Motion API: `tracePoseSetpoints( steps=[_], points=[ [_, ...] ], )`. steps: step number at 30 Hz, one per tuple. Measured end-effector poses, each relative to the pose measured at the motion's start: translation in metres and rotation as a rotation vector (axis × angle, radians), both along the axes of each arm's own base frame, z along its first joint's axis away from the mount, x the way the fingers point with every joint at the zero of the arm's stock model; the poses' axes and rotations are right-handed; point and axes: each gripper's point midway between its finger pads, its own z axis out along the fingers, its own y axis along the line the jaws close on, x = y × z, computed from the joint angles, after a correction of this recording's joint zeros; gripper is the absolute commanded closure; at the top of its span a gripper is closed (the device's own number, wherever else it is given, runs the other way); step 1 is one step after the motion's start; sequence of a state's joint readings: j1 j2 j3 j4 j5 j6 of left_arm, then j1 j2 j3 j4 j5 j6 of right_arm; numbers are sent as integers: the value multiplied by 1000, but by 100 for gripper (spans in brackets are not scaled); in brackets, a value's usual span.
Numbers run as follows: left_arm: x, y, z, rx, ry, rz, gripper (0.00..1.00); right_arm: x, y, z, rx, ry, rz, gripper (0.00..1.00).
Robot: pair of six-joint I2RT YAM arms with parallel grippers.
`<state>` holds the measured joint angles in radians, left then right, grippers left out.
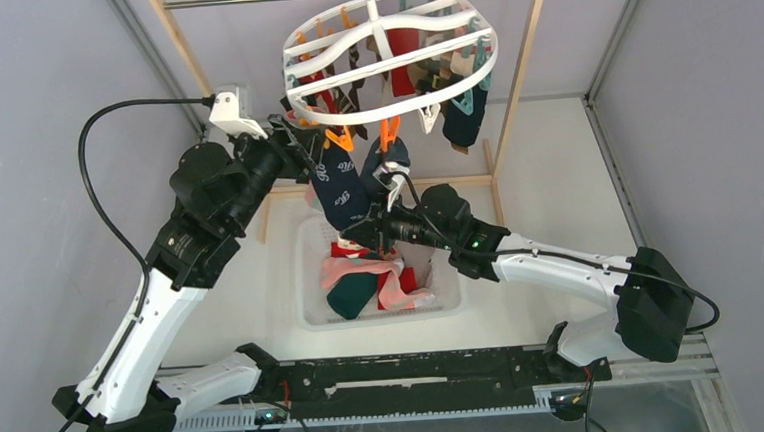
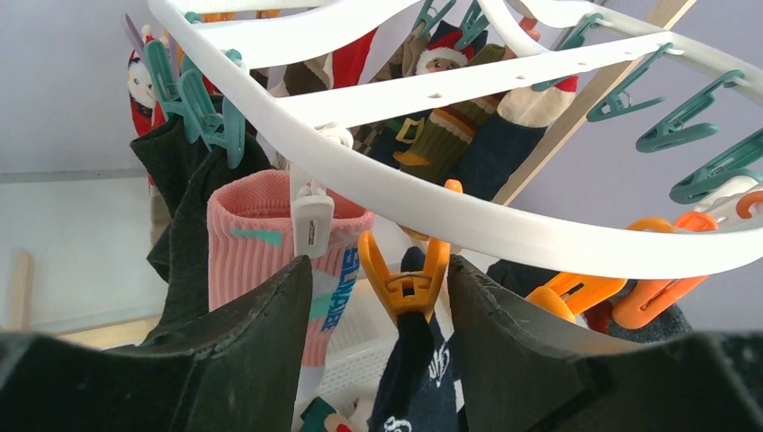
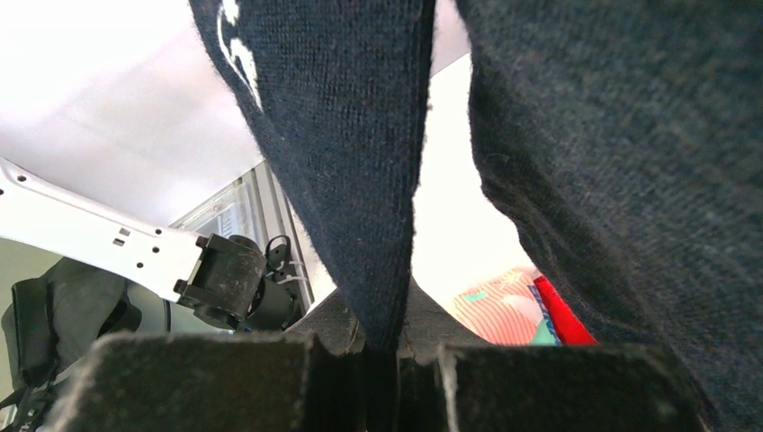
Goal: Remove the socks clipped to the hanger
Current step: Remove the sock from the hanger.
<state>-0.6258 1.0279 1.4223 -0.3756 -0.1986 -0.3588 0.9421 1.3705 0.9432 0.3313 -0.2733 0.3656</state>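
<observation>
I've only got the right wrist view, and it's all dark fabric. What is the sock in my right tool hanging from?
Observer: The navy sock pinched in the right tool hangs from an orange clip on the near rim of the hanger.
Operator: Where's my left tool?
Observer: The left tool is open, with a finger on either side of that clip, not yet squeezing it.
Operator: Any more to do after this one?
Observer: Yes, several other socks hang clipped around the ring.
</observation>
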Motion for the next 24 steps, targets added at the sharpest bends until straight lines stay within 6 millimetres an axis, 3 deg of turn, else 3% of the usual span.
tracePoseSetpoints(
  steps=[13,20,24],
  points=[
    [-1,-5,14,-61,-28,-21,43,-1,0,0,6,-2,6,100],
    [-1,-5,17,-72,-38,-21,53,-1,-1,-2,2,3,7,100],
    [-1,-5,18,-76,-39,-22,68,-1,-1,-2,3,4,11,100]
  ],
)
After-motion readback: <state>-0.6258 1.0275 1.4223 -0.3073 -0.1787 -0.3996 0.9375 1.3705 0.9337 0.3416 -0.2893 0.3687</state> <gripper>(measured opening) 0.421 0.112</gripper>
